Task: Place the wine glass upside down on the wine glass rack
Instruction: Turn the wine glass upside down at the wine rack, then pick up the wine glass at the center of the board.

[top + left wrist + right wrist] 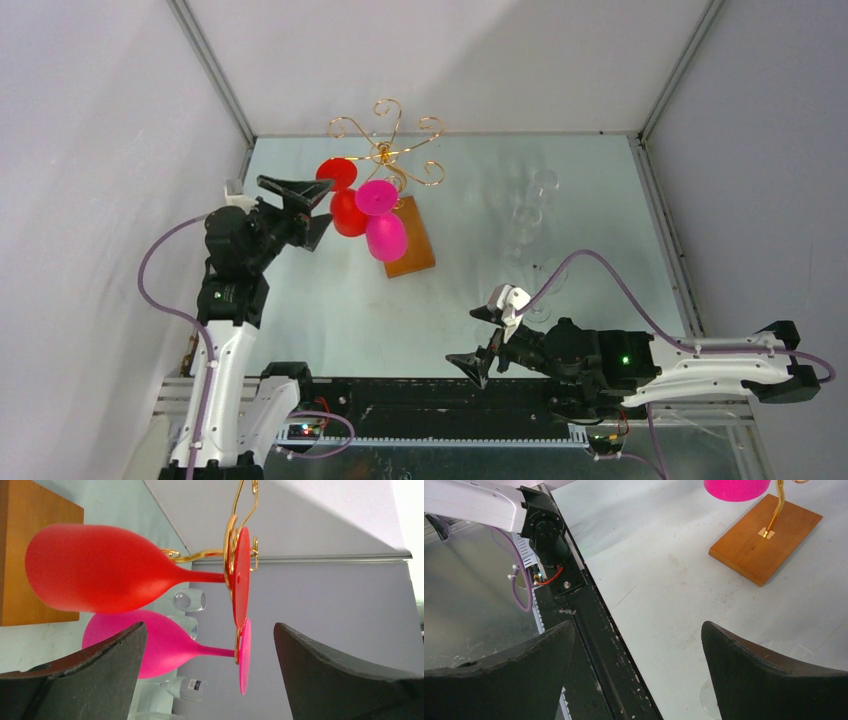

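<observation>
The wine glass rack (385,150) is a gold wire stand on a brown wooden base (412,245) at the back of the table. A red wine glass (347,212) hangs upside down from it, foot (241,575) caught in a gold scroll arm (231,535). A pink glass (386,237) hangs beside it the same way. My left gripper (325,208) stands open just left of the red glass, touching nothing; in the left wrist view its fingers (120,655) frame the pink glass (165,642) below the red bowl (95,570). My right gripper (468,338) is open and empty near the front edge.
Several clear wine glasses (525,215) stand at the right of the table, one clear foot (709,702) close to my right fingers. The black front rail (589,615) runs under the right gripper (638,624). The rack's base (764,545) and post (778,505) lie ahead of it.
</observation>
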`<state>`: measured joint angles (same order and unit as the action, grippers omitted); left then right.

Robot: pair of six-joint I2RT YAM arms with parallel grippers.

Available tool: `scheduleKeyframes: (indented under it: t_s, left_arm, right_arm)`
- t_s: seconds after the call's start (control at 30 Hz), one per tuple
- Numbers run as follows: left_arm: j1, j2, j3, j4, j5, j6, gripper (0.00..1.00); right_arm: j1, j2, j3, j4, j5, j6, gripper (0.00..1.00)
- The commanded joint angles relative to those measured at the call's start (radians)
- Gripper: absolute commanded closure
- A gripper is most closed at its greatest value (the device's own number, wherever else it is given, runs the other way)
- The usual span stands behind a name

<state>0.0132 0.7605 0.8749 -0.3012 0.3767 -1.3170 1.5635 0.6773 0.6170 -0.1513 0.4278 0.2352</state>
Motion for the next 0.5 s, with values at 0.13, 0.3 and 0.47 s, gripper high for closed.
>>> scheduleKeyframes:
  t_s: [0.13,0.3,0.47]
  left_arm:
    - [0.011,-0.052,-0.094,0.069,0.116,0.013,0.00]
    - [0.020,-0.093,-0.122,0.060,0.115,0.065,0.00]
    - [0.022,-0.132,-0.121,-0.018,0.076,0.174,0.00]
  right_arm:
    - [0.010,-0.013,0.003,0.002,0.029,0.024,0.00]
    - [0.010,-0.019,0.003,0.001,0.049,0.037,0.01]
    - [0.010,-0.018,0.003,-0.011,0.064,0.075,0.01]
